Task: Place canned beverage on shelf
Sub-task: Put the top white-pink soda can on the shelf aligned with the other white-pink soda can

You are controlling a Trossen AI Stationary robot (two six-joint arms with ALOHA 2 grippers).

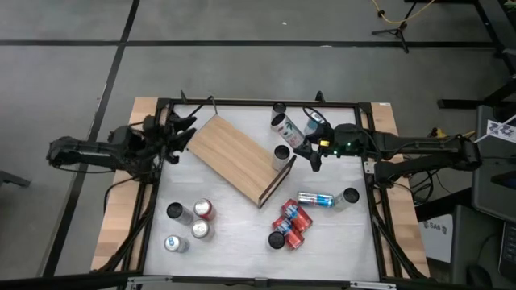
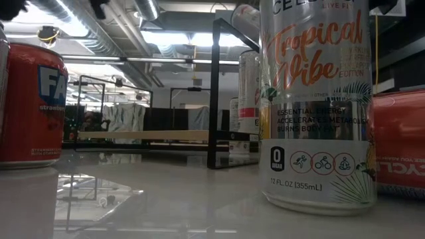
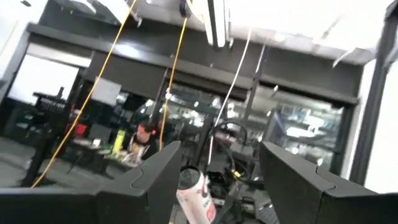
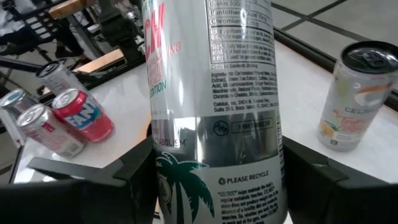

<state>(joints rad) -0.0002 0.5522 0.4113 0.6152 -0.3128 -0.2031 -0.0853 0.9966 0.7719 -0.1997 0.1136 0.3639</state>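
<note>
The shelf (image 1: 238, 157), a light-wood board on a black wire frame, stands slantwise in the table's middle; the low view shows the board (image 2: 146, 135) edge-on. My right gripper (image 1: 305, 150) is beside its far right corner, shut on a silver canned beverage (image 1: 284, 127) that fills the right wrist view (image 4: 214, 124). My left gripper (image 1: 181, 133) hangs open at the shelf's left end, nothing between its fingers (image 3: 155, 180); it points up across the table at the held can (image 3: 196, 193). My right gripper pinches the can's lower wall (image 4: 214, 180) between its two fingers (image 4: 124, 177), one on each side. The fingers come from the table's right, slanting down, and lie across the can. The can is tilted, its top (image 1: 278, 121) leaning toward the far left.
Upright cans stand by the held one (image 1: 313, 122) (image 4: 357, 93) and at the shelf's corner (image 1: 280, 153). A can lies on its side (image 1: 316, 199) beside an upright one (image 1: 350, 196). Red cans (image 1: 290, 221) cluster near right, several more cans (image 1: 193, 225) near left.
</note>
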